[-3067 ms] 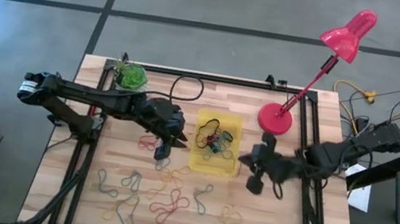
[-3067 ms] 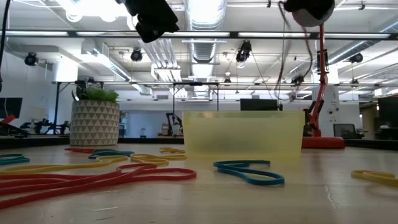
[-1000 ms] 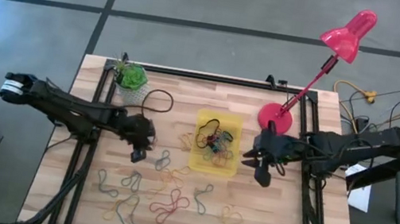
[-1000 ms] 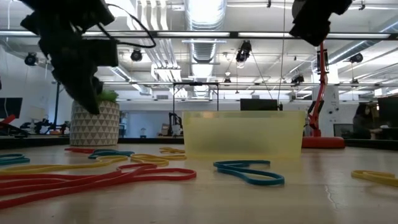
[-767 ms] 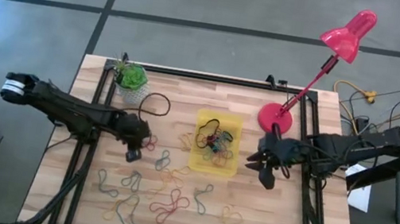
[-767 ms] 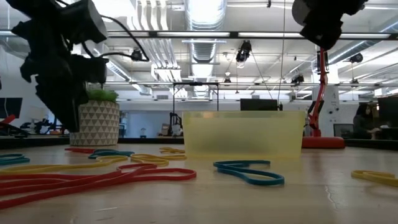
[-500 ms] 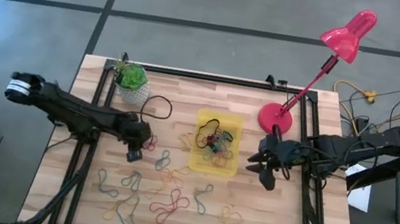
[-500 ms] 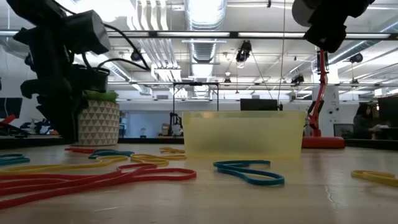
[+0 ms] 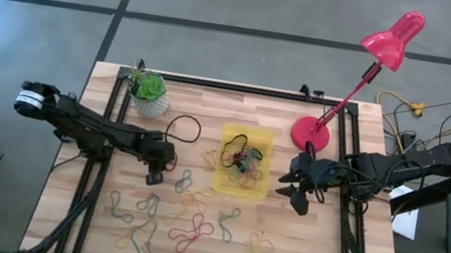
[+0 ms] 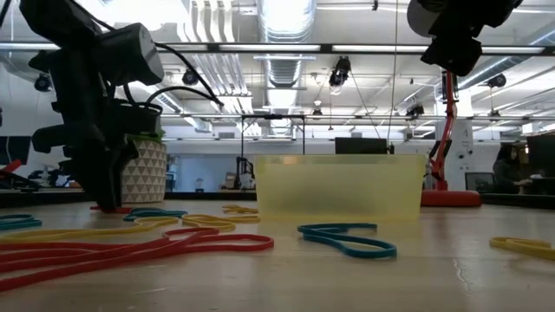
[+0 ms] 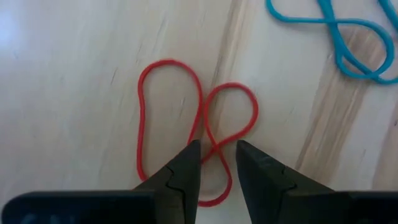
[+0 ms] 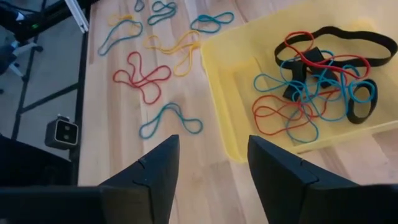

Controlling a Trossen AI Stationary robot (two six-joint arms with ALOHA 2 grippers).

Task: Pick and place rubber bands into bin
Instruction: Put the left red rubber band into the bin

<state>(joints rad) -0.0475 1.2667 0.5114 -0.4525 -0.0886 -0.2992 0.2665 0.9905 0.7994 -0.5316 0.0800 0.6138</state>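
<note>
My left gripper [image 9: 154, 174] [image 10: 108, 204] stands open, pointing steeply down, low over the table left of the bin. In the left wrist view its fingers straddle the crossing of a twisted red rubber band [image 11: 144, 118] that lies flat on the wood; whether they touch it I cannot tell. The yellow bin [image 9: 239, 188] [image 10: 338, 186] [image 12: 217, 118] holds several tangled rubber bands [image 12: 311, 81]. My right gripper [image 9: 294, 196] [image 12: 214, 158] hangs open, high above the table just right of the bin. Several loose rubber bands [image 9: 183, 220] lie near the front.
A white pot with a green plant [image 9: 149, 92] stands at the far left, behind my left arm. A red desk lamp's base [image 9: 309, 133] sits far right of the bin. A black cable loop [image 9: 185, 126] hangs by the left arm. A blue band [image 10: 347, 238] lies before the bin.
My left gripper has come down toward the table, from above the plant pot's height to just over the red rubber band, tipping steeper as it sank. One more red band now lies in the bin; the other rubber bands and the bin have kept their places.
</note>
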